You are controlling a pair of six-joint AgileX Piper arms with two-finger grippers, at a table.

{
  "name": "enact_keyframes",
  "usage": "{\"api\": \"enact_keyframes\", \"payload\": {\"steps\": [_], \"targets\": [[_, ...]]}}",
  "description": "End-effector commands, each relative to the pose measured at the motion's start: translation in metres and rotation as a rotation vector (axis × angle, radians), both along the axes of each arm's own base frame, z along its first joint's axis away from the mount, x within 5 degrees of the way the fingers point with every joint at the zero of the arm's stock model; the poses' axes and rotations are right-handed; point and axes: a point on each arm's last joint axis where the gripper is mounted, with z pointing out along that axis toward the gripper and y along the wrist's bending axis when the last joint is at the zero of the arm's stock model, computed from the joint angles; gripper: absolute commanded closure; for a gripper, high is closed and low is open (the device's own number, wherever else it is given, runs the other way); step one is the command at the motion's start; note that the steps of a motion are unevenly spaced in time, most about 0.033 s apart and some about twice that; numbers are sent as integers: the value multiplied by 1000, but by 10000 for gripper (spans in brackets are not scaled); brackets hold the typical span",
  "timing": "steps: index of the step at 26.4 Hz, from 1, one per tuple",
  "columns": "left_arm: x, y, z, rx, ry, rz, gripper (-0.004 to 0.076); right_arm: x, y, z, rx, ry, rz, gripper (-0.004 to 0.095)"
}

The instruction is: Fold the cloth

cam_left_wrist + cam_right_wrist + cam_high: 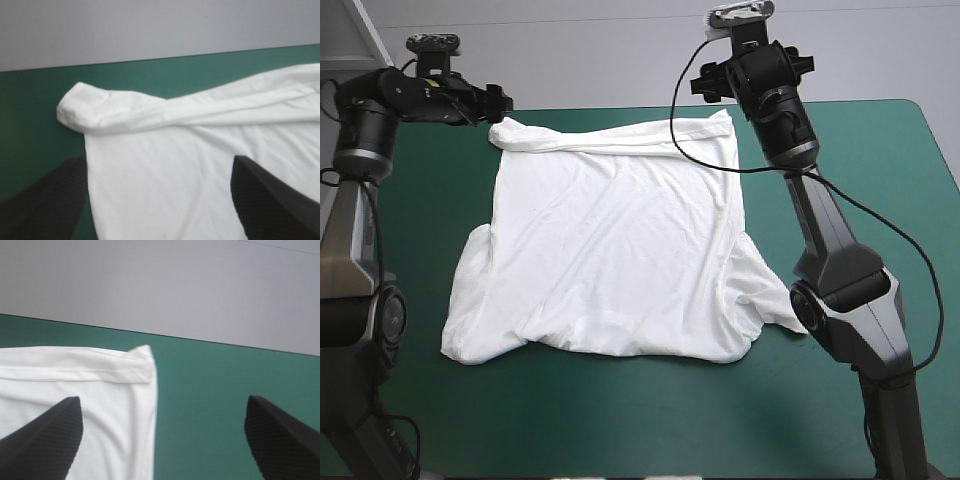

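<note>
Plainly, the left gripper (pixel 157 161) and right gripper (pixel 162 402) gape empty at far corners of the T-shirt (pixel 610 250); bare teal-green cover (pixel 620 420) rims it.

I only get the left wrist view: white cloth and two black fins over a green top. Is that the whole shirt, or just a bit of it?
Observer: Just a corner. The high view shows the T-shirt spread across the middle of the teal-green table, with its near edge rumpled.
Operator: Which corner am I looking at?
Observer: The far left one. The left end effector sits there, by the table's far edge.
Operator: What about the other arm?
Observer: The right end effector is open at the shirt's far right corner and holds nothing.
</note>
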Motion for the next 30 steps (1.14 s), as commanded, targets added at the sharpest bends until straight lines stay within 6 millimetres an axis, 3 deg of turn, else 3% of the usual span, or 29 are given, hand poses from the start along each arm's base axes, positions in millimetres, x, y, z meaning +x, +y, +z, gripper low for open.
{"api": "enact_keyframes", "payload": {"steps": [1, 5, 9, 12, 15, 21, 22, 23, 26, 27, 30], "targets": [[-52, -3, 57, -20, -31, 15, 170, -51, 3, 59, 77, -103, 109, 110], [-91, -2, 76, 12, 44, 17, 170, -91, 19, 82, 138, -106, 217, 113], [-126, 0, 93, 45, 24, 51, 170, -126, 20, 95, 128, -90, 266, 113], [-155, 3, 96, 73, 24, 86, 170, -145, 10, 92, 87, -42, 262, 113], [-185, 6, 86, 101, 63, 117, 170, -164, -5, 81, 58, 25, 251, 113], [-240, 8, 32, 133, 196, 147, 170, -197, -30, 39, -20, 177, 239, 113], [-245, 8, 23, 134, 204, 151, 170, -200, -32, 28, -32, 212, 234, 113], [-255, 8, 0, 124, 226, 161, 170, -209, -37, 7, -55, 275, 233, 113], [-265, 8, -46, 106, 295, 188, 170, -221, -46, -27, -94, 369, 216, 113], [-265, 8, -71, 108, 346, 188, 170, -227, -50, -43, -96, 414, 205, 113], [-260, 8, -113, 106, 377, 197, 170, -237, -56, -74, -115, 497, 192, 113]]}}
